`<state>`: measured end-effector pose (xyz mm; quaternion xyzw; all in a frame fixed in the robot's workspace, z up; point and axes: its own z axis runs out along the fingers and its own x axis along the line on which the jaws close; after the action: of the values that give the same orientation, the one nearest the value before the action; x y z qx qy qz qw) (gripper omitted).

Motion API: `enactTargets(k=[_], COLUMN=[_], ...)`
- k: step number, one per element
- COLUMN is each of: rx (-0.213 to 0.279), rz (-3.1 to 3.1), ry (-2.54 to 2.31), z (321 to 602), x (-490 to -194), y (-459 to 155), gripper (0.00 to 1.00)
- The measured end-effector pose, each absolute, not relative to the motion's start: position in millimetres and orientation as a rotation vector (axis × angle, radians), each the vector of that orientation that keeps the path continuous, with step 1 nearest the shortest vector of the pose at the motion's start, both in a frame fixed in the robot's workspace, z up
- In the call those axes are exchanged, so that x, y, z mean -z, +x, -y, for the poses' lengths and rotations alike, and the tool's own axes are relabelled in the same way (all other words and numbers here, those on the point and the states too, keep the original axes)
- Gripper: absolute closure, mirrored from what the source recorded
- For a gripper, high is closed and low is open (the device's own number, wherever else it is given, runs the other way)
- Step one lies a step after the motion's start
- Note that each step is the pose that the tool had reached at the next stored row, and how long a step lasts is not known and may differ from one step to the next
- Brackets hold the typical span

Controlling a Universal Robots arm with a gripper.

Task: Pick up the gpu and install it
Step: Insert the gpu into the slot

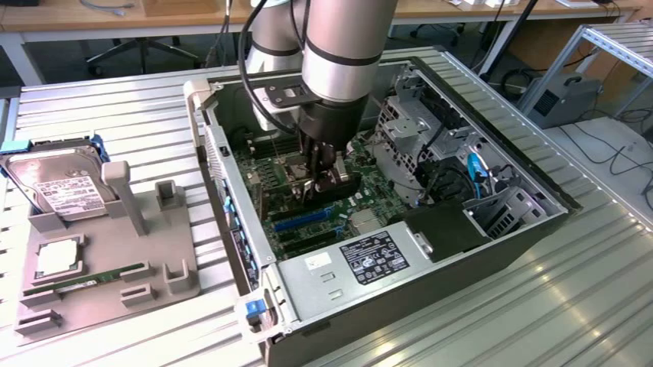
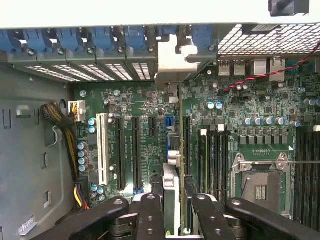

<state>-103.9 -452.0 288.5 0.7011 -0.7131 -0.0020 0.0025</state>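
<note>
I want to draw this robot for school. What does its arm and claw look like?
The arm is a fat, shiny silver tube with black rings at its joints and a black cable running alongside. Lower down it turns black. The claw is black metal too, with chunky jointed fingers dotted with round bolt holes.

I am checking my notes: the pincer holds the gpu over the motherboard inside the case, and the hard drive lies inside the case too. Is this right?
Not quite. The exterior view shows the hard drive outside the case, on the grey holder. The pincer does hold the gpu over the motherboard.
</note>
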Motion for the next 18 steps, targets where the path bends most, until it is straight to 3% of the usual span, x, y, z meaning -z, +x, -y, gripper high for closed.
enactTargets(k=[18], rx=[-0.004], rz=[2.232], ry=[2.195], z=[452.8], x=[-283.5], y=[-112.3], gripper=[0.73])
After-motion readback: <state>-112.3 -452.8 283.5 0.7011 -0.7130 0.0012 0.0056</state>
